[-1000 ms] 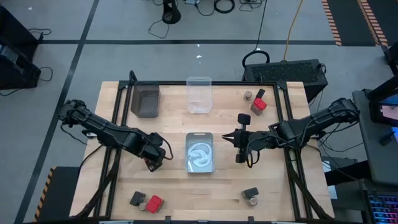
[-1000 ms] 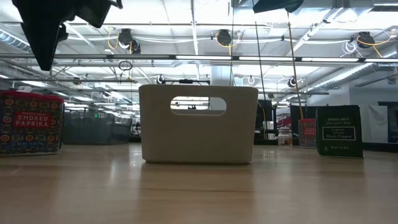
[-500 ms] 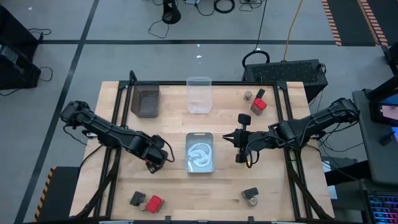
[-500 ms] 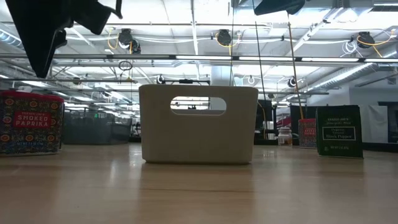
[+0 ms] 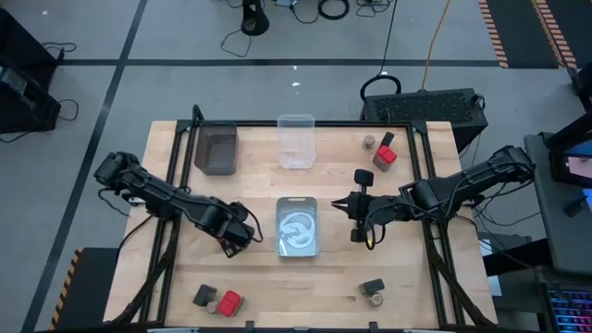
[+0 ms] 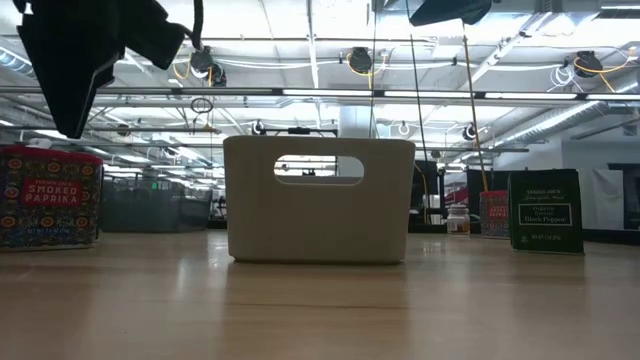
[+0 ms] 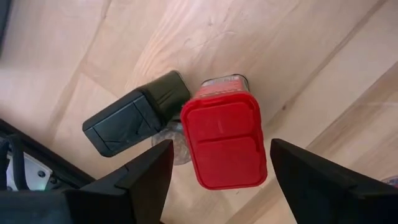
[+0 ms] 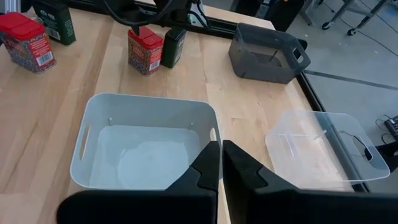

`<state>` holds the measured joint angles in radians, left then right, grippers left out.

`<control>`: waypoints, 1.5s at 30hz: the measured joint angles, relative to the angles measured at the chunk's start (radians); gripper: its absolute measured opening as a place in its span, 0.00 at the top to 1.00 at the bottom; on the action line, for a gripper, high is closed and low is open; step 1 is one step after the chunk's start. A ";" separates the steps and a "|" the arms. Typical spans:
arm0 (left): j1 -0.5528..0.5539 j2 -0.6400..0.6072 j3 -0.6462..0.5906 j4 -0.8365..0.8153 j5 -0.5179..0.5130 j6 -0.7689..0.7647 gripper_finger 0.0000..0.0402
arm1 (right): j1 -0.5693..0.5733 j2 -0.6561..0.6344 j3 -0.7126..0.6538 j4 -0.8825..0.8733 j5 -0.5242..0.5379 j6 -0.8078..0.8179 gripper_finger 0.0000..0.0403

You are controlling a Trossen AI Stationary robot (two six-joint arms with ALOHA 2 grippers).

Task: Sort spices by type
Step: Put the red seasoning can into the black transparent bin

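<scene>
Grey tiled floor [image 5: 92, 102]; black cables [image 5: 324, 9]; bright ceiling lights [image 6: 330, 92]

Central bin [image 5: 298, 227] sits mid-table; behind it, a second bin [image 5: 296, 141], with a third bin [image 5: 215, 151] to its left. Spice containers cluster at far right [image 5: 381, 153], near left [image 5: 218, 299] and near right [image 5: 373, 290]
</scene>
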<state>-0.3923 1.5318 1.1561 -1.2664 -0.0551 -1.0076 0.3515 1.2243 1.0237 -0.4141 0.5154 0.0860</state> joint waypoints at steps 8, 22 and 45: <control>0.000 0.000 0.000 -0.003 -0.002 -0.028 0.32 | 0.000 0.000 0.000 -0.011 -0.048 0.000 1.00; -0.018 -0.006 -0.089 0.007 0.027 -0.059 0.32 | 0.000 0.000 0.000 -0.037 -0.077 0.026 1.00; -0.027 -0.096 -0.094 0.051 -0.003 -0.028 0.32 | 0.000 0.000 0.000 -0.024 -0.075 0.032 1.00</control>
<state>-0.4194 1.4358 1.0622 -1.2154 -0.0578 -1.0355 0.3515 1.2247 1.0237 -0.4382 0.4403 0.1184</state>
